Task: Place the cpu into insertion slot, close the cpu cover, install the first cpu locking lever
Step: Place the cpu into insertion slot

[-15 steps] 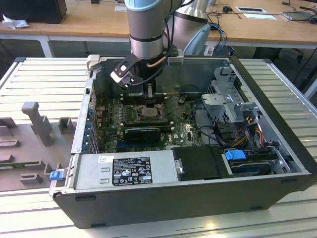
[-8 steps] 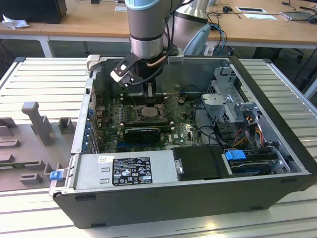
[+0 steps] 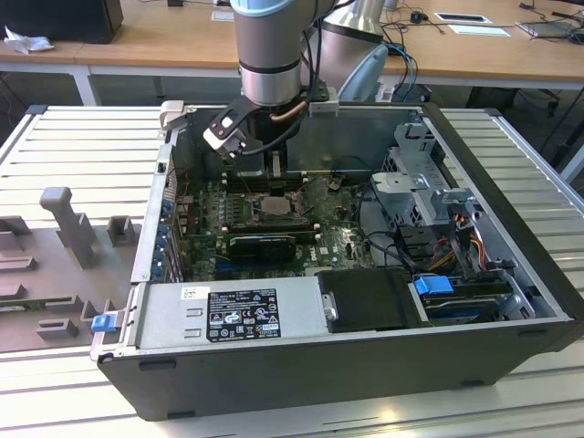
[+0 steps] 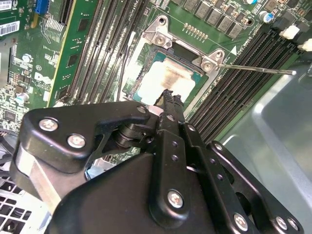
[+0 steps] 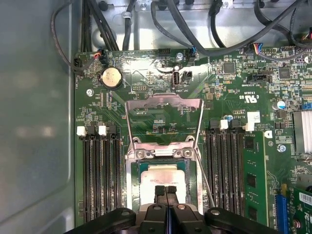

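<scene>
Exterior view: open computer case (image 3: 511, 301) on a slatted table, arm (image 3: 269, 55) reaching down into it, gripper (image 3: 274, 182) low over the motherboard at the insertion slot (image 3: 272, 206); claw width and chip cannot be told here. Second wrist view: gripper (image 4: 170, 95) with its fingertips (image 4: 167, 97) drawn together, nothing clamped between them, tips at or just above the silver top of the cpu (image 4: 168, 78); the cpu lies flat inside the socket. The thin rod of the locking lever (image 4: 258, 69) sticks out sideways, unlatched. First wrist view: gripper (image 5: 165, 189) narrow, both tips side by side over the cpu (image 5: 161, 173), which is seated square in the insertion slot (image 5: 130, 185) between the memory slots (image 5: 97, 170). This view adds the cpu cover (image 5: 163, 100), swung back on its hinge with bare board showing through its window, and the locking lever (image 5: 204, 180), loose beside the socket. Status, as judged: chip placement looks done; cover not closed; lever not installed.
</scene>
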